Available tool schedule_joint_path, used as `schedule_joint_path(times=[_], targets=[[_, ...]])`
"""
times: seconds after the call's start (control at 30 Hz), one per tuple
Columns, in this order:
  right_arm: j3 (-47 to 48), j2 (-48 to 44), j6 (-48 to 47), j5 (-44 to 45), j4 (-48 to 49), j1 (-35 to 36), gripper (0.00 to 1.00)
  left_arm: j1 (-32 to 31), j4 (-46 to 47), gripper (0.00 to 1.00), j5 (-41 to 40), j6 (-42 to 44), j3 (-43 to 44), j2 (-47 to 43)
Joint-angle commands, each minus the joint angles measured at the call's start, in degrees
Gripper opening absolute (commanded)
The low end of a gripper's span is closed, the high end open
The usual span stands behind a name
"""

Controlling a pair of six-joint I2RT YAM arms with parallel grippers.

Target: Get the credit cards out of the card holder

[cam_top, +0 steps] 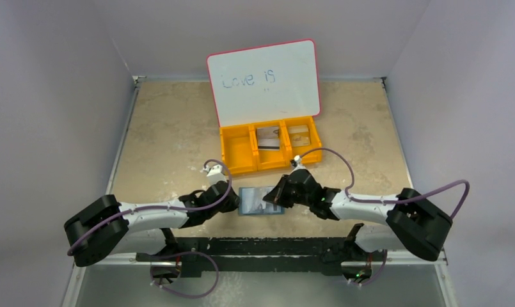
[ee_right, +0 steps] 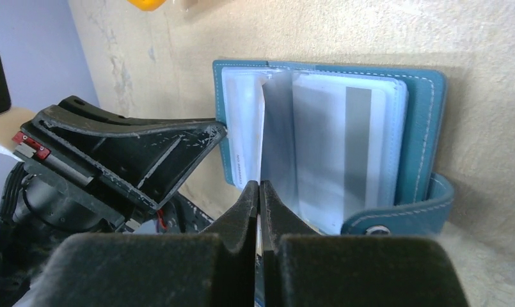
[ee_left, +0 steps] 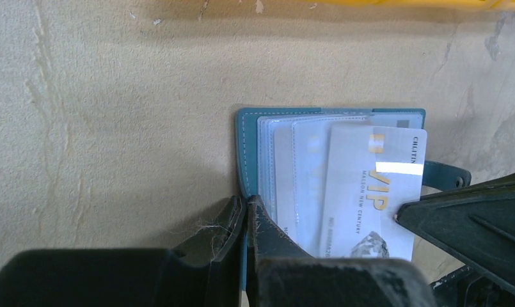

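1. Nearest the arm bases, the left gripper (ee_left: 247,214) is clamped shut on the teal cover of the card holder (ee_left: 245,153) at the middle of its left edge, pressing it to the table (ee_left: 101,128)
2. At the holder's near edge, right of that grip, the right gripper (ee_right: 260,192) is pinched closed on the near edge of a thin credit card (ee_left: 370,192), the pale one marked VIP. The card lies askew over the holder's clear sleeves (ee_left: 286,166) and partly out of them. From the right wrist, a grey sheet rises out of the pinch
3. The card holder lies open and flat between the two grippers, with its snap tab (ee_right: 402,214) curling out on the right. Other cards (ee_right: 344,147) sit inside its sleeves
4. Just beyond the holder stands the orange bin (cam_top: 237,152), with flat card-like things in its middle and right compartments. Farther beyond the holder, the whiteboard (cam_top: 264,80) leans upright
5. Likely risks:
   - The pinch covers only a sliver of card edge, so a quick or crooked pull could let the card slip free.
   - If a sleeve leaf is caught along with the card, pulling would drag the whole holder or strain the plastic.
   - The left grip holds one edge only, so the holder could pivot or tear loose.
   - The grippers sit close together at the holder and could knock each other
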Motion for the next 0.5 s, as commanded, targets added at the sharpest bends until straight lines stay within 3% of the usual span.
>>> schedule_joint_path(times=[0.0,0.47], targets=[[-0.25,-2.49,-1.63,3.78,-4.70,-0.24,0.00,-0.37,-3.05,0.00,-1.30,-0.06,-0.29,0.06],[3.87,-10.49,-5.81,8.25,-15.66,-0.39,0.01,-0.36,-3.03,0.00,-1.81,-0.03,-0.34,-0.20]])
